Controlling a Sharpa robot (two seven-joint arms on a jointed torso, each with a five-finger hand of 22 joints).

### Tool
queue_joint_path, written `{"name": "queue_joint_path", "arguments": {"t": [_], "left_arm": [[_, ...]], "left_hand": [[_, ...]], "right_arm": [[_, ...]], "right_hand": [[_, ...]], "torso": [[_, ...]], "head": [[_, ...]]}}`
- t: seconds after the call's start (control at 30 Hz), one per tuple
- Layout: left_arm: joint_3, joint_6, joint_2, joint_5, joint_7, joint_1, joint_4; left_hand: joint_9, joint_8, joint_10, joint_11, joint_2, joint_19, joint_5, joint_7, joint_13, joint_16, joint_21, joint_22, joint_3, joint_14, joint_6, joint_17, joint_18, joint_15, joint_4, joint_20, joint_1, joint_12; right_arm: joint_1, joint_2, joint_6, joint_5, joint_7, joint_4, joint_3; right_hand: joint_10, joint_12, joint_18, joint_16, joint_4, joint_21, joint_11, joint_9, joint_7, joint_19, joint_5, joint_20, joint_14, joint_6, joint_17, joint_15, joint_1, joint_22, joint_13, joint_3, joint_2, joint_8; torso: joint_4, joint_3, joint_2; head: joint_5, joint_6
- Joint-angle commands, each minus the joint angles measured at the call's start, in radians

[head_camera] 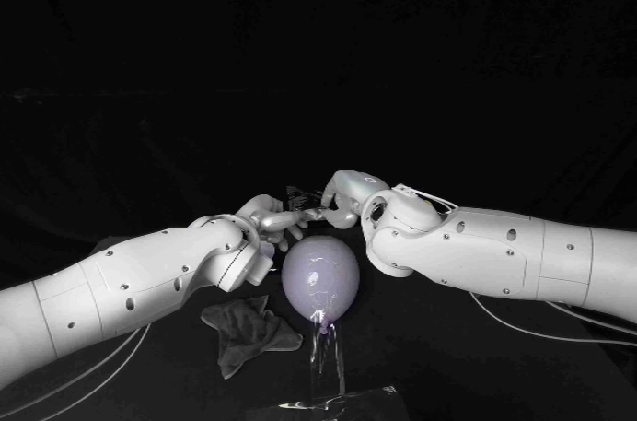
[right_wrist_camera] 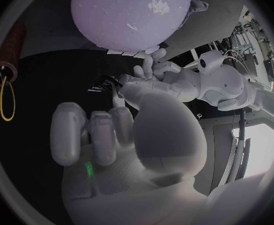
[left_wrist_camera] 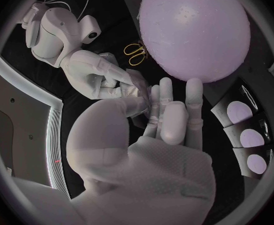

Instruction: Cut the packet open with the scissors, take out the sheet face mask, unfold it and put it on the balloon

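While beside the balloon [head_camera: 321, 274], left hand [head_camera: 266, 220] against right hand [head_camera: 342, 195]; scissors [left_wrist_camera: 136, 53] apart

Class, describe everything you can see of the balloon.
The balloon is pale lilac, smooth, glossy and egg-shaped, fully inflated. It stands upright, neck down, on a thin clear stand. The left hand and right hand meet just beyond its top; whether a fingertip touches it cannot be told.
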Motion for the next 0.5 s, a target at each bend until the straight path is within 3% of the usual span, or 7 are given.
{"name": "queue_joint_path", "arguments": {"t": [0.03, 0.17, 0.43, 0.5], "left_arm": [[0.001, -0.012, 0.002, 0.013, 0.010, 0.002, 0.000], [0.001, -0.012, 0.002, 0.017, 0.015, 0.002, 0.000], [0.001, -0.012, 0.003, 0.024, 0.029, 0.002, 0.001], [0.001, -0.013, 0.003, 0.024, 0.034, 0.002, 0.000]], "left_hand": [[-0.005, -0.015, -0.008, 0.008, -0.017, -0.012, -0.004, 0.009, -0.003, -0.010, -0.014, -0.017, -0.035, -0.011, -0.011, -0.012, 0.015, 0.005, 0.025, 0.002, -0.011, -0.010], [-0.014, -0.046, -0.009, 0.014, -0.030, -0.021, -0.004, 0.016, -0.005, -0.019, -0.036, -0.043, -0.111, -0.017, -0.014, -0.024, 0.019, 0.011, 0.085, 0.008, -0.024, -0.019], [-0.019, -0.068, -0.018, 0.018, -0.026, -0.030, -0.002, 0.020, -0.007, -0.035, -0.054, -0.062, -0.141, -0.030, -0.014, -0.050, 0.021, 0.014, 0.103, 0.011, 0.003, -0.029], [-0.018, -0.073, -0.017, 0.016, -0.004, -0.030, 0.001, 0.018, -0.008, -0.038, -0.058, -0.065, -0.136, -0.032, -0.007, -0.054, 0.021, 0.012, 0.092, 0.012, 0.043, -0.033]], "right_arm": [[0.000, 0.001, -0.021, -0.016, 0.017, 0.007, 0.001], [0.000, 0.003, -0.009, -0.012, 0.016, 0.002, 0.001], [0.000, 0.007, 0.023, -0.002, 0.010, -0.010, 0.001], [0.000, 0.007, 0.024, -0.001, 0.010, -0.010, 0.001]], "right_hand": [[0.049, 0.003, -0.011, 0.007, 0.001, 0.003, -0.002, 0.060, -0.002, 0.038, 0.005, -0.002, 0.104, 0.008, 0.250, -0.008, 0.000, 0.208, 0.150, 0.004, 0.010, 0.103], [0.049, 0.003, -0.011, 0.007, 0.001, 0.003, -0.002, 0.060, -0.002, 0.038, 0.005, -0.002, 0.104, 0.008, 0.250, -0.008, 0.000, 0.208, 0.150, 0.004, 0.010, 0.103], [0.048, 0.002, -0.011, 0.006, 0.000, 0.002, -0.002, 0.060, -0.002, 0.037, 0.005, -0.002, 0.103, 0.008, 0.248, -0.008, -0.002, 0.208, 0.150, 0.005, 0.010, 0.104], [0.048, 0.002, -0.011, 0.006, 0.000, 0.002, -0.002, 0.060, -0.002, 0.037, 0.005, -0.002, 0.103, 0.008, 0.248, -0.008, -0.002, 0.208, 0.150, 0.005, 0.010, 0.104]], "torso": [[-0.0005, 0.0002, 0.000], [-0.0007, -0.0002, 0.000], [-0.0007, -0.0004, 0.000], [-0.0004, -0.0004, 0.000]], "head": [[-0.001, 0.000], [-0.001, -0.001], [-0.001, 0.000], [-0.001, 0.000]]}}
